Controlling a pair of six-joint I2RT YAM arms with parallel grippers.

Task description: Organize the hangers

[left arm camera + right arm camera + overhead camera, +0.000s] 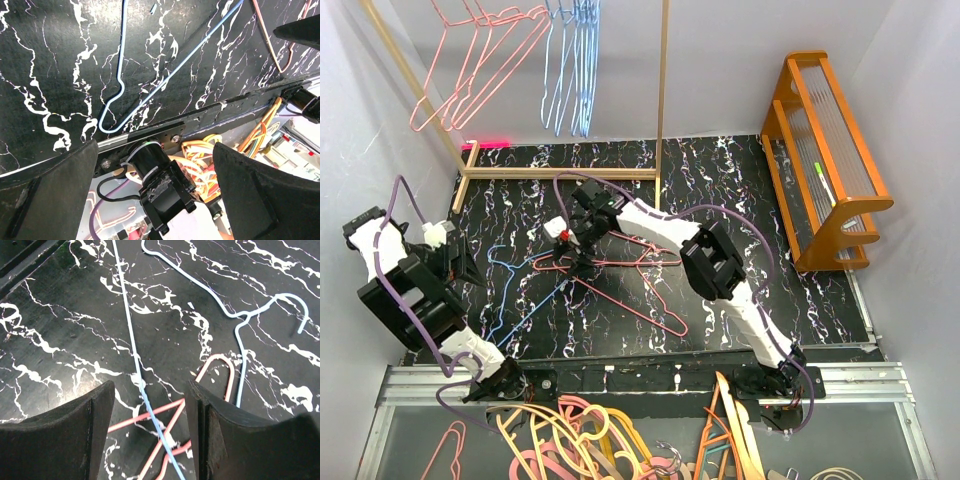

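Top external view is showing the wooden rack in the upper part of the frame. Pink wire hangers are hanging on it at the upper left, and blue wire hangers just beside them. Near the middle of the counter a loose blue hanger and some loose pink hangers are lying crossed over each other. The right claw is hovering low over this crossing with fingers spread, pinching nothing, and the blue wire is running between them. The left claw is standing wide apart at the left, holding nothing. To pick well, the right claw is probably needing to close on one wire only, away from the crossing, so the pink ones are not lifting too.
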